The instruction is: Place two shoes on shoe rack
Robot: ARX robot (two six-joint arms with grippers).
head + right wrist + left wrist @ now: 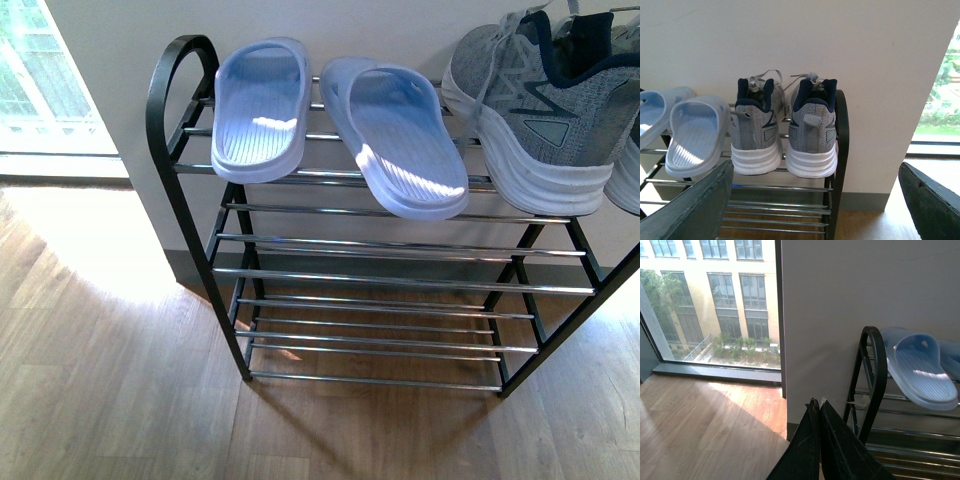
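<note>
Both grey knit shoes stand side by side, heels outward, on the top shelf of the shoe rack (841,150) at its right end: one shoe (756,135) beside the other (812,135). In the front view one shoe (540,110) shows fully and its mate (625,180) is cut by the frame edge. My right gripper (815,167) is open, backed off from the heels, with nothing between its fingers (695,210). My left gripper (817,402) is shut and empty, hanging off the rack's left side (871,370). Neither arm shows in the front view.
Two light blue slippers (260,105) (395,135) lie on the top shelf left of the shoes. The lower chrome shelves (380,340) hold nothing. The rack backs on a white wall; a floor-level window (715,300) is left of it, over a wood floor (100,380).
</note>
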